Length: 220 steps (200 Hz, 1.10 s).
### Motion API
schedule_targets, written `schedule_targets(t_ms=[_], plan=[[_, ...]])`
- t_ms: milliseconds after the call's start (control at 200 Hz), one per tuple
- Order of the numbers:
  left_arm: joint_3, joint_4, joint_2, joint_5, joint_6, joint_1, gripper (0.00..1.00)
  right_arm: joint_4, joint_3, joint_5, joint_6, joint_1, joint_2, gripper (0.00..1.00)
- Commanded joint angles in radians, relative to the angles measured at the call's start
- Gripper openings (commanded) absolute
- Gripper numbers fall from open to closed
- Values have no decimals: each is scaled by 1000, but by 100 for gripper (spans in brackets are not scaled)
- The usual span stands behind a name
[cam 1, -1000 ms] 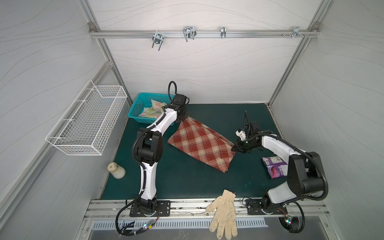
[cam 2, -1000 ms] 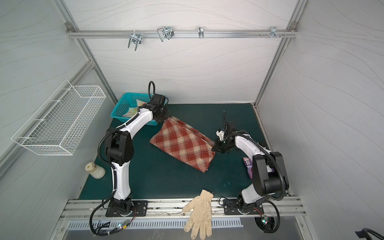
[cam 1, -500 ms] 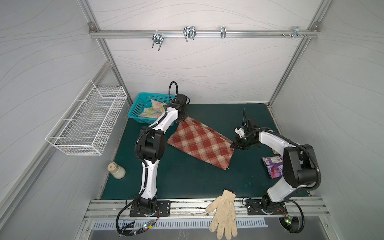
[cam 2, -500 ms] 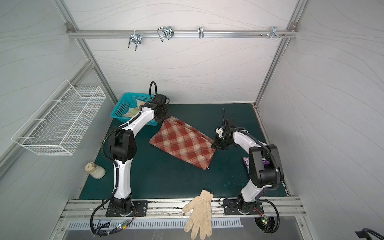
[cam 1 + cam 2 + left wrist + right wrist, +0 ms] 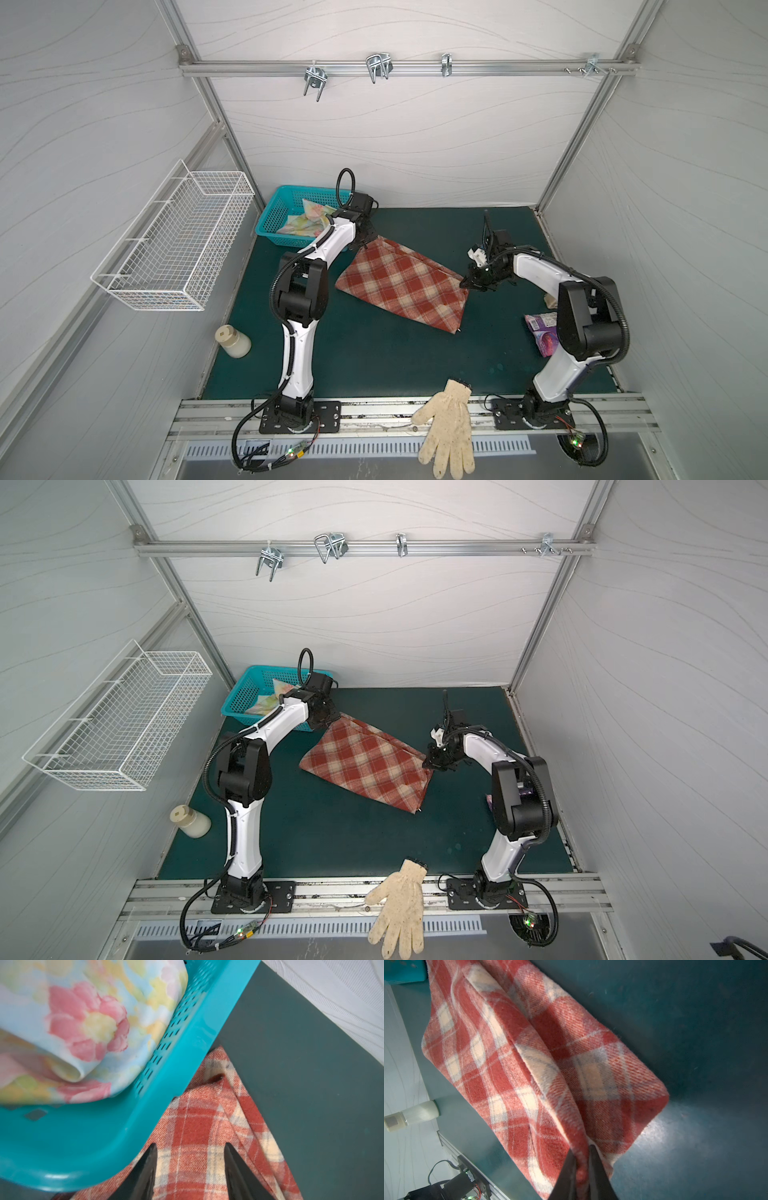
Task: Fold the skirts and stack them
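Taking the green mat (image 5: 374, 365) as the dial, with 6 o'clock at the arm bases:

A glove (image 5: 449, 419) lies across the front rail at 6 o'clock, its cuff just reaching the mat's edge. A jar (image 5: 232, 340) stands on the mat at 8 o'clock. A purple packet (image 5: 540, 328) sits at 4 o'clock, partly hidden by the right arm.

The plaid skirt (image 5: 403, 282) lies folded at the centre, its long side running from 11 to 4 o'clock. The right gripper (image 5: 582, 1157) is at the skirt's 3 o'clock corner, closed tight on a raised pinch of the plaid cloth. The left gripper (image 5: 190, 1167) is at the skirt's 11 o'clock corner. Its jaws stand apart over the plaid, which lies flat between them and is not pinched.

A teal basket (image 5: 272, 216) stands at 10 o'clock in the far corner, its rim just beside that skirt corner. The floral skirt (image 5: 309, 216) lies crumpled inside it.
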Motion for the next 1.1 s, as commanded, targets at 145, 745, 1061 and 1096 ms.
schedule_targets(t_ms=[145, 745, 1061, 1096], plan=[[-108, 87, -148, 11, -9, -20, 54, -52, 57, 51, -30, -8, 45, 16], [-264, 151, -240, 77, 6, -50, 55, -10, 77, 184, 8, -16, -12, 56], [-510, 262, -383, 112, 8, -56, 75, 126, -191, 2, 94, 55, -207, 99], [-545, 283, -401, 110, 5, -57, 83, 141, -214, 4, 103, 66, -210, 99]])
